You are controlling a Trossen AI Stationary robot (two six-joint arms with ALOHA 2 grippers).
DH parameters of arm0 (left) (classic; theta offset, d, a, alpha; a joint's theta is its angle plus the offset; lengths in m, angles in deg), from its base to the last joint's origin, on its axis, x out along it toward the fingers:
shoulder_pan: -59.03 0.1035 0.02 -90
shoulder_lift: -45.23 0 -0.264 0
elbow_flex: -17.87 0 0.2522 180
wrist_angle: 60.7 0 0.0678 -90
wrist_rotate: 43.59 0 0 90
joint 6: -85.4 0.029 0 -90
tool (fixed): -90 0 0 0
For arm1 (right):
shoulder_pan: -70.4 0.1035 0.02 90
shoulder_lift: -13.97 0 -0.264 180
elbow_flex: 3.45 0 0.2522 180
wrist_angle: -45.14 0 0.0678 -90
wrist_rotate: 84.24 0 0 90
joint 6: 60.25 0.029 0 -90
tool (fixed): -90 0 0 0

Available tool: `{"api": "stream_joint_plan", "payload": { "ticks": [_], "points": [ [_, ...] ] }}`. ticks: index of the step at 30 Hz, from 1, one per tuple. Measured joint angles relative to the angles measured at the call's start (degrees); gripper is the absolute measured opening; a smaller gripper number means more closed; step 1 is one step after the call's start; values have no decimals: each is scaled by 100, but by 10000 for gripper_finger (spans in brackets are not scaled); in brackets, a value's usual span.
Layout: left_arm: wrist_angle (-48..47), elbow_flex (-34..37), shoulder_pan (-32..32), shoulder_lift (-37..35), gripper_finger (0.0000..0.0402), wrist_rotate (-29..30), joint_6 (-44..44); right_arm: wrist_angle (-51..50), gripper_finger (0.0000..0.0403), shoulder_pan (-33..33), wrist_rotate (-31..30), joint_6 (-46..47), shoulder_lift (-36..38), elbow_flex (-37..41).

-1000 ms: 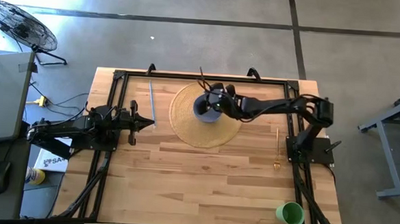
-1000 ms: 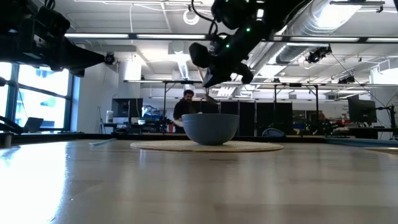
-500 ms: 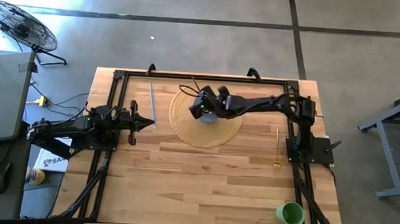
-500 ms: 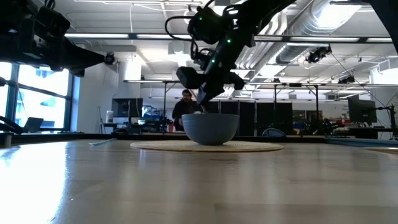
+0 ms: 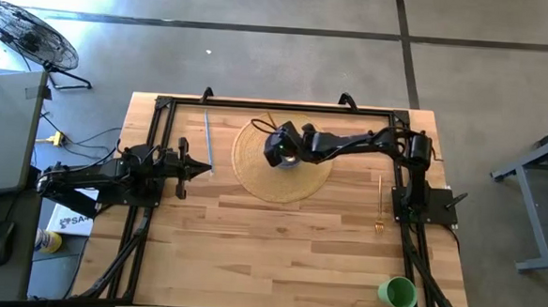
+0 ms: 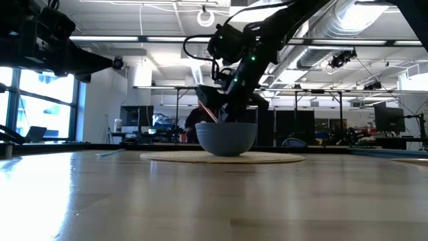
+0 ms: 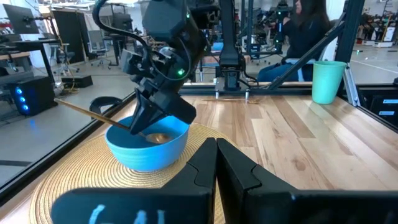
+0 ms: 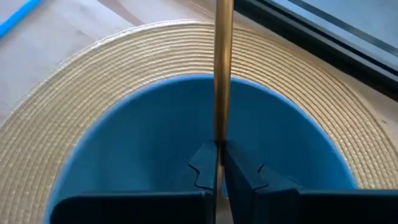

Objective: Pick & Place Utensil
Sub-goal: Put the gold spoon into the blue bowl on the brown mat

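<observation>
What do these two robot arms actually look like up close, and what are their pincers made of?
Both arms are dark, near black, built of slim jointed segments on black frame rails. The right arm has thin black cables looping off it and small green lights glowing near its wrist. Each ends in a two-finger pincer: the right gripper and the left gripper both have flat, matte black, angular fingers, with notched edges on the right and straight inner edges on the left.
</observation>
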State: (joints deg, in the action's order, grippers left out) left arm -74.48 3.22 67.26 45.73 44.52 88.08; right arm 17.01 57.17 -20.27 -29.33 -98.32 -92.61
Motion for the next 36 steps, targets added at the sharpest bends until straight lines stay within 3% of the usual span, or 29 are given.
{"api": "stream_joint_plan", "payload": {
  "ticks": [7, 36],
  "points": [
    [0, 0, 2, 1, 1, 0, 0, 432, 4, -111, 206, -297, 2, 9],
    [-1, 0, -1, 0, 1, -1, 0, 636, 5, -151, 688, -874, -87, 36]
  ]
}}
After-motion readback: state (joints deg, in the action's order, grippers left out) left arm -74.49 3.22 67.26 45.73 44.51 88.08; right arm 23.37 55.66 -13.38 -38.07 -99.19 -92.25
